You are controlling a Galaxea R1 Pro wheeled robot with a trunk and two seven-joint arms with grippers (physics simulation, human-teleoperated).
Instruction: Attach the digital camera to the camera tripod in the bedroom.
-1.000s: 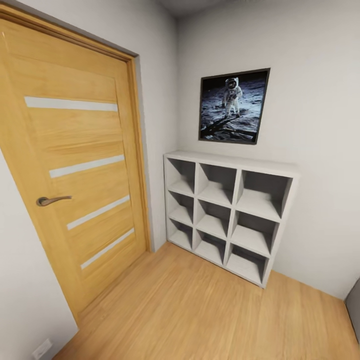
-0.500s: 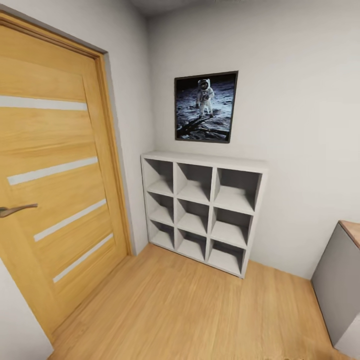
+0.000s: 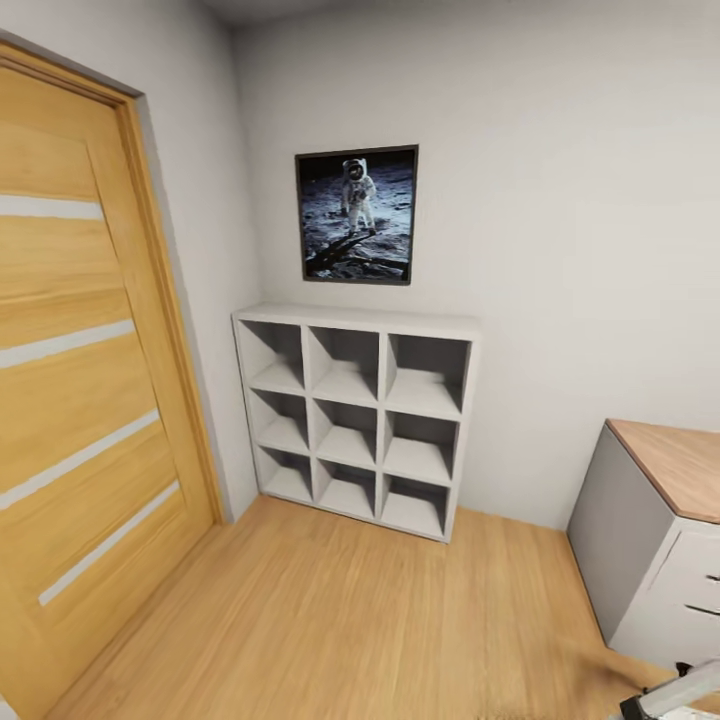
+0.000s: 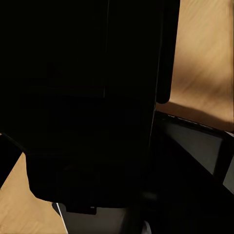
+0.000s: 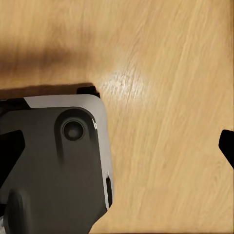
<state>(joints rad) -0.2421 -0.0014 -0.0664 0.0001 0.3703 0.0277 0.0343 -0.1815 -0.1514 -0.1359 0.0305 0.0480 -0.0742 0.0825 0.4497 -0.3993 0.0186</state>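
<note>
- Head view: the bedroom's oak door [image 3: 80, 380], white cube shelf [image 3: 355, 420], astronaut poster [image 3: 357, 215] and desk [image 3: 660, 520]; a silver-white tripod leg [image 3: 675, 692] at the lower right corner.
- Left wrist view: dark shapes over wood floor [image 4: 207, 58]; claw state cannot be told.
- Right wrist view: grey robot body [image 5: 53, 165] above the floor; claw state cannot be told.

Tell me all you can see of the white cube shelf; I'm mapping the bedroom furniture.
The white cube shelf is a matte, painted-looking unit of nine open compartments, three rows by three columns, all of them bare. It stands upright on the wood plank floor, its back flat against the pale wall, directly below the astronaut poster. It sits between the oak door and the wood-topped desk, touching neither.
</note>
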